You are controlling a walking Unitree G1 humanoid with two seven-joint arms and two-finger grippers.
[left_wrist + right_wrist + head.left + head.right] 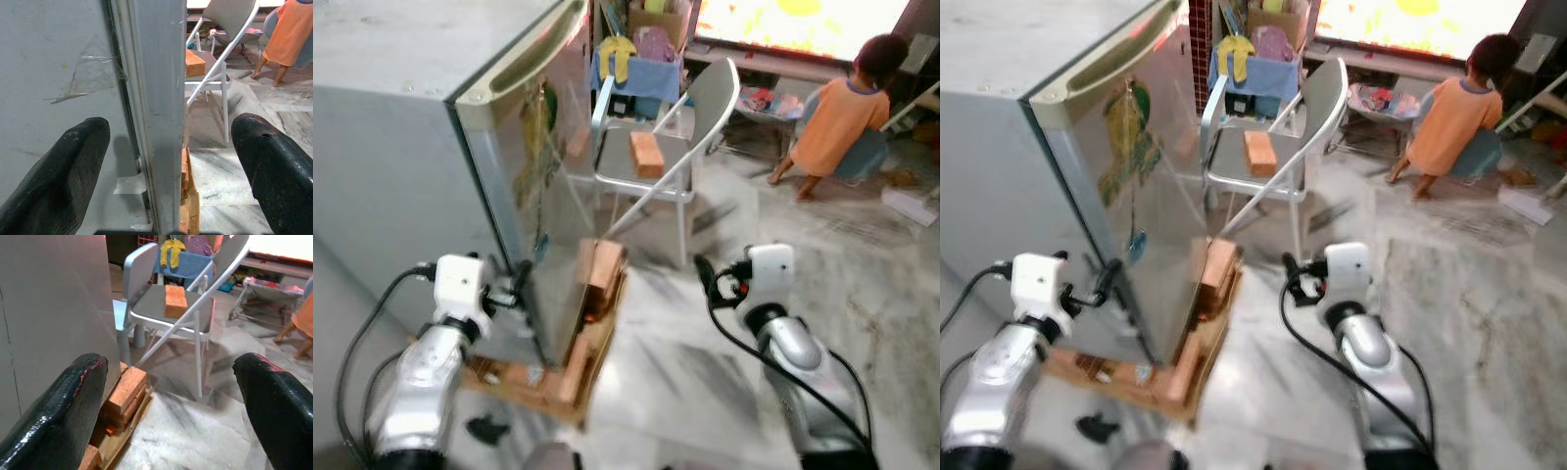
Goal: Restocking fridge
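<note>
Two silver arms reach forward in the left eye view. The left tool (519, 284) sits right at the front corner of the grey fridge (421, 166), level with the lower part of its closed door; its finger spread is hard to read from here. The right tool (705, 274) hangs over the marble floor (862, 294), apart from the fridge. Bricks (599, 274) on a wooden pallet (582, 377) prop the fridge's base. Beyond stands a grey folding chair (690, 132) with one brick (646, 153) on its seat, and a person (837, 117) in an orange shirt stands by a bright screen (793, 22).

Left wrist view: the black fingers (58, 176) are spread wide, straddling the door edge (159, 112) of the fridge without touching it; bits of clear tape (80, 83) cling to the side panel.

Right wrist view: the fingers (54, 416) gape wide, holding nothing, aimed at the chair and the stacked bricks by the fridge wall.
</note>
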